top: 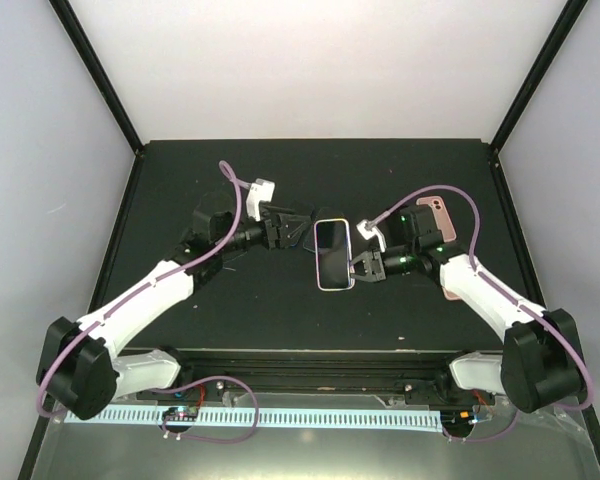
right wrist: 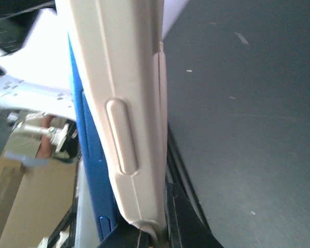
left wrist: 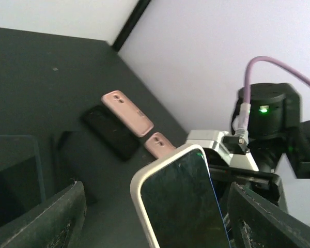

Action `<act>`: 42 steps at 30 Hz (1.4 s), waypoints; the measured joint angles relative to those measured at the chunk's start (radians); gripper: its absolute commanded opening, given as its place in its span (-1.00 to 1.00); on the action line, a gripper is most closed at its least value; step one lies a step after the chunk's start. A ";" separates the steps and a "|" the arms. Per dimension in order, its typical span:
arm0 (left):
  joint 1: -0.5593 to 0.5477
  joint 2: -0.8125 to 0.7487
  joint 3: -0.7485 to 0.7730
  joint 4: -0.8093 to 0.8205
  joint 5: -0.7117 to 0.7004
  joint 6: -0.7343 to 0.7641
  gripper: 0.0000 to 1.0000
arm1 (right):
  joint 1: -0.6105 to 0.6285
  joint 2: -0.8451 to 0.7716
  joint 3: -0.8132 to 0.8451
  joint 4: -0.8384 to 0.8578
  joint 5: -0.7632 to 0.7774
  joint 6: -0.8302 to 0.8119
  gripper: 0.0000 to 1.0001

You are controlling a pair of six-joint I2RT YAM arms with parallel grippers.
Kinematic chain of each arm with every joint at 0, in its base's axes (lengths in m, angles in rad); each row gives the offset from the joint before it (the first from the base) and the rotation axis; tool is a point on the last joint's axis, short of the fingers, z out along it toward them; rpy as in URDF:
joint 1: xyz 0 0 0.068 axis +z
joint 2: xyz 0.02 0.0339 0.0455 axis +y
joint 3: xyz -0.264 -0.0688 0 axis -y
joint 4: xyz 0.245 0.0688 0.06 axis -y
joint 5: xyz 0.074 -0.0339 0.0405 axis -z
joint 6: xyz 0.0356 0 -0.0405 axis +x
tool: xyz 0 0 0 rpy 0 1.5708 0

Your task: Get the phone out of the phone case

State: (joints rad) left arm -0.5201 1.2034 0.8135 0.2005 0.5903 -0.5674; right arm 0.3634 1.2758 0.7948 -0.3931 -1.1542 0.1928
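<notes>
Looking down from the top camera, we see the phone (top: 333,252) at the middle of the frame, screen up, held over the black table (top: 230,310). It sits in a cream phone case (right wrist: 121,103). Our right gripper (top: 359,268) is clamped tight on the lower right edge of the phone case. In the right wrist view the side of the case with its long button (right wrist: 122,135) fills the frame, and a blue edge of the phone shows along its left. Our left gripper (top: 306,234) sits at the phone's upper left with its fingers (left wrist: 51,222) spread wide. In the left wrist view one stands on each side of the phone's end, and we cannot tell whether they touch it. Toward the upper right of the table a pink phone (left wrist: 127,113) lies against a black phone (left wrist: 112,133), with another pink piece (left wrist: 159,144) just beside them.
</notes>
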 measured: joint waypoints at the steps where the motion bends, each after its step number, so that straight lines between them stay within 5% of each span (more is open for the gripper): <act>1: 0.000 -0.012 0.000 -0.035 -0.031 0.021 0.54 | -0.002 -0.001 -0.015 0.010 0.029 0.019 -0.98; 6: -0.042 -0.034 -0.005 -0.132 -0.133 0.094 0.40 | -0.004 -0.018 -0.088 0.076 0.216 0.130 -0.98; 12: -0.280 -0.010 -0.005 -0.242 -0.374 0.178 0.33 | -0.005 0.001 -0.154 0.103 0.368 0.246 -0.98; 23: -0.612 0.294 0.146 -0.365 -0.801 0.261 0.34 | -0.005 0.142 -0.150 0.129 0.420 0.348 -0.98; 29: -0.679 0.404 0.250 -0.420 -0.929 0.314 0.24 | -0.005 0.168 -0.138 0.125 0.416 0.369 -0.98; 34: -0.697 0.489 0.317 -0.488 -1.013 0.344 -0.06 | -0.005 0.169 -0.138 0.126 0.409 0.380 -0.98; 42: -0.700 0.542 0.337 -0.560 -1.082 0.356 0.17 | -0.005 0.167 -0.138 0.140 0.385 0.393 -0.98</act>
State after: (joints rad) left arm -1.2198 1.7458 1.1507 -0.3599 -0.4919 -0.2111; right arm 0.3580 1.4433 0.6567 -0.2535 -0.7692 0.5854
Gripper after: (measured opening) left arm 0.563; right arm 0.058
